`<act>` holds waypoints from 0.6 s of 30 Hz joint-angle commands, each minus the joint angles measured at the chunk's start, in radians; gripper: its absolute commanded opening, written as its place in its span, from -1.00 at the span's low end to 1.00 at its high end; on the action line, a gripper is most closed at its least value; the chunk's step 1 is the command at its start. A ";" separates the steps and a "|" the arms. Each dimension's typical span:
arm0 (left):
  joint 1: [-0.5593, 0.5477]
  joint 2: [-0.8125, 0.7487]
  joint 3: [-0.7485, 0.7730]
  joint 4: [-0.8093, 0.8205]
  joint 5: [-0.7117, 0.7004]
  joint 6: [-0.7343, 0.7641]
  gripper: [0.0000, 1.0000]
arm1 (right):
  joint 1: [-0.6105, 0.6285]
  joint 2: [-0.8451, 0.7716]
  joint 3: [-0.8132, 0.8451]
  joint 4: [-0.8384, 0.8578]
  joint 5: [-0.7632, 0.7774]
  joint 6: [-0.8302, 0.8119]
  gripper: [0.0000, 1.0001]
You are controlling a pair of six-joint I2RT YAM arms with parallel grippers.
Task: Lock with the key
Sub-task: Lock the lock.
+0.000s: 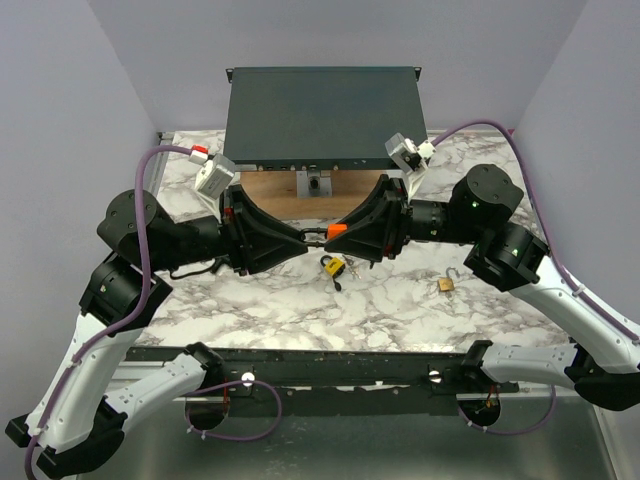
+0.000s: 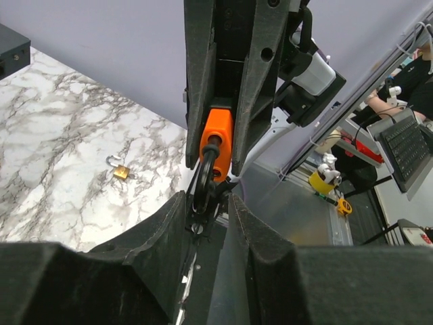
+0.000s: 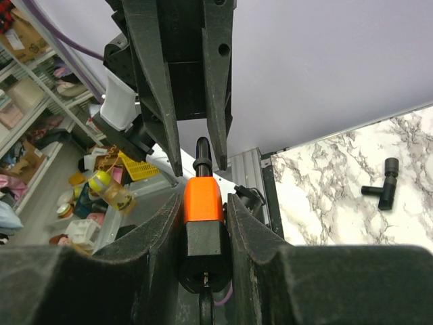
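An orange and black padlock is held in mid-air above the table [image 1: 280, 310]. The right fingers [image 3: 247, 230] pinch its orange body and the left fingers [image 2: 159, 237] are closing around its dark shackle. It seems best to keep one pinch firm while the other hand shifts, so the padlock neither twists nor drops.

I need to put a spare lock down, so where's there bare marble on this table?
Bare marble lies front-left, between the left arm and the yellow padlock; a smaller patch between it and the brass padlock. Crowded mid-table, where the left gripper and right gripper meet.
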 commanded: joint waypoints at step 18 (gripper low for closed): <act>0.014 0.013 0.012 0.043 0.055 -0.011 -0.47 | 0.001 -0.004 0.015 0.020 -0.044 -0.009 -0.99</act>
